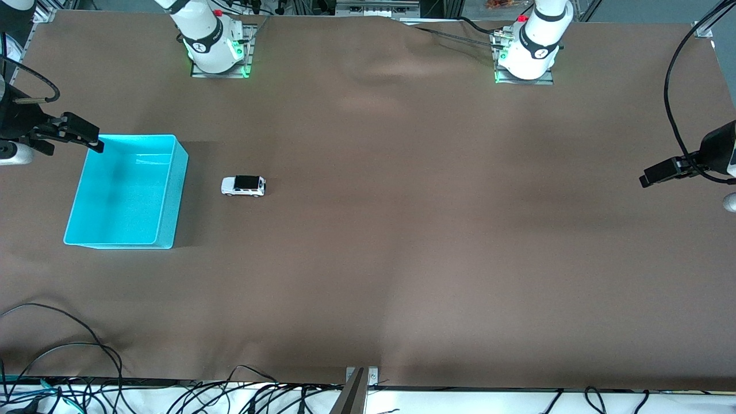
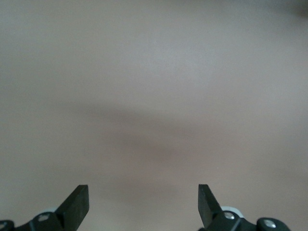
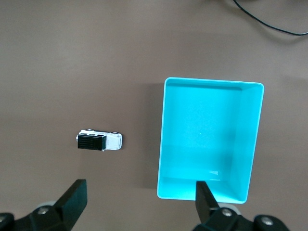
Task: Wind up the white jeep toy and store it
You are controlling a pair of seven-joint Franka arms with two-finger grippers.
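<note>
Front view: a small boxy white jeep toy [image 1: 243, 186] with a black roof and dark windows stands on its wheels on the brown paper-covered table [image 1: 402, 230], in the left half of the frame, a little above mid-height. Just beside it, toward the right arm's end of the table, sits an open rectangular turquoise plastic bin [image 1: 172, 190]; toy and bin are apart, with a strip of bare table between them. The bin holds nothing.

The right gripper [image 1: 80, 133], black and two-fingered, hangs at the left edge of the frame over the bin's upper corner, fingers spread apart and gripping nothing. The left gripper [image 1: 661, 172] hangs at the right edge of the frame over bare table, well apart from toy and bin; this arm waits.

Right wrist view: the jeep toy [image 3: 99, 140] appears left of centre and the turquoise bin [image 3: 163, 134] right of centre, with the right gripper [image 3: 139, 197] showing both fingertips [image 3: 74, 195] wide apart at the lower edge.

Left wrist view: the left gripper [image 2: 143, 204] shows its two dark fingertips [image 2: 77, 202] wide apart at the lower edge, over plain brown table [image 2: 154, 96].

Black cables [image 1: 57, 356] trail along the lower left of the front view.
</note>
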